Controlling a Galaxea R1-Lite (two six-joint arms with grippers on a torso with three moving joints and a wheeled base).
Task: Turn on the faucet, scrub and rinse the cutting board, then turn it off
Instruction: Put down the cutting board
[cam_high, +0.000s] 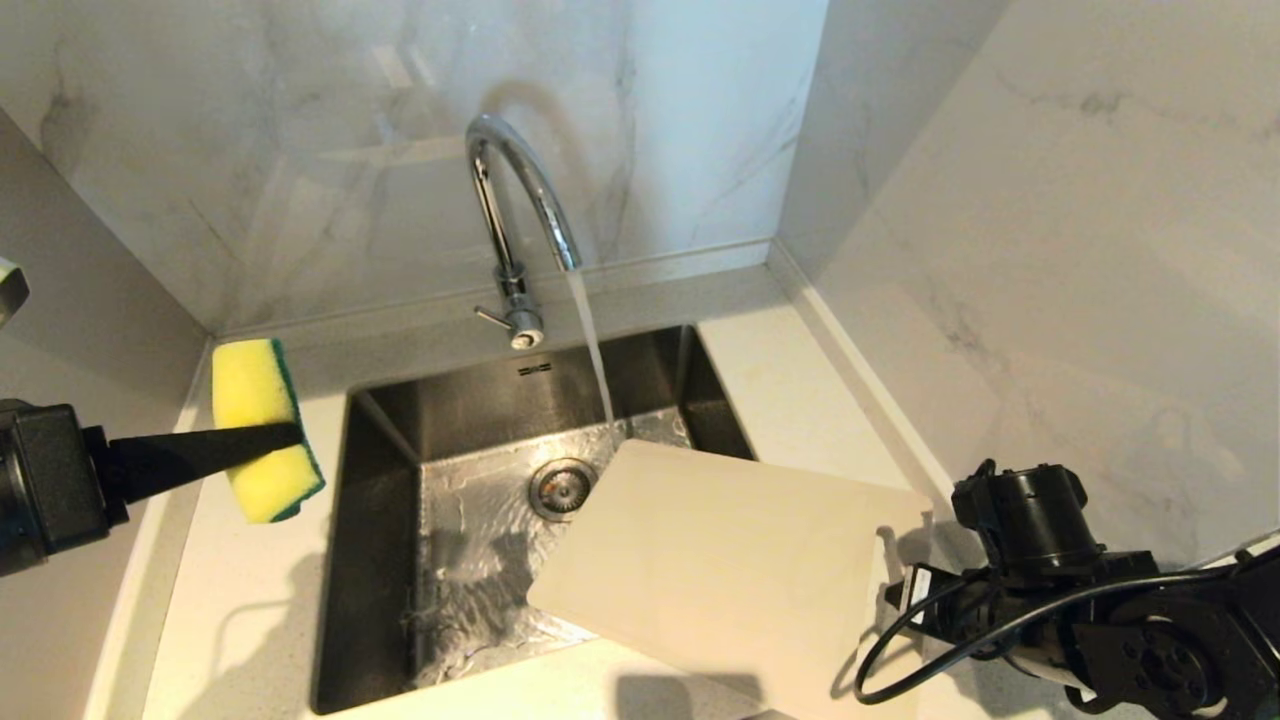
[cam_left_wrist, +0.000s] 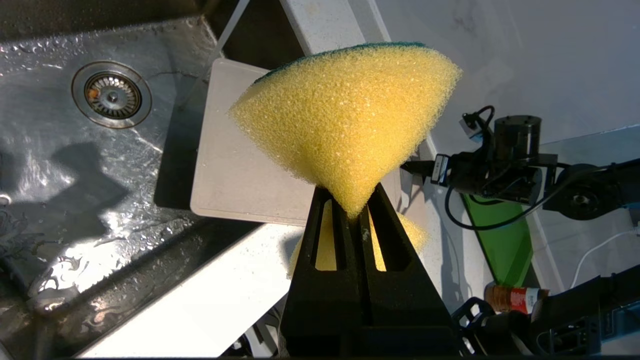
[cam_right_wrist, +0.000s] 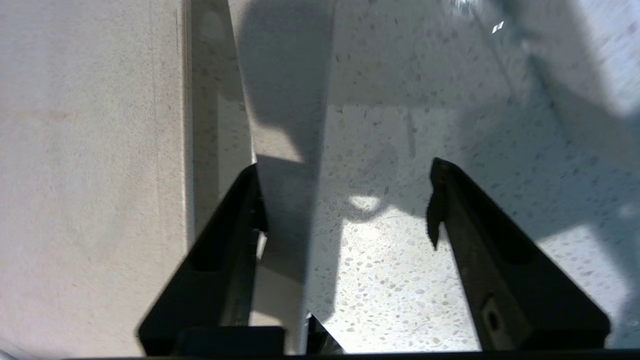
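Two black grippers frame the wet steel sink (cam_high: 390, 470). Nearest on the robot's right, the right gripper (cam_right_wrist: 345, 200) has its wedge-shaped fingers spread wide and holds nothing; speckled stone counter (cam_right_wrist: 400, 280) shows between them, and the thin cream edge of the cutting board (cam_high: 720, 570) runs just beside one finger. That board, a flat matte plastic rectangle with rounded corners, lies tilted beyond this gripper, one end on the counter and the other hanging over the basin. On the far side, the left gripper (cam_left_wrist: 356, 210) is clamped tight on a porous yellow sponge (cam_left_wrist: 345, 120) with a green backing, pinching its middle so it fans out, held above the counter left of the sink. Farthest back, the chrome gooseneck faucet (cam_high: 515, 200) arches over the basin, water streaming down just past the board's far corner, near the round drain (cam_high: 562, 488).
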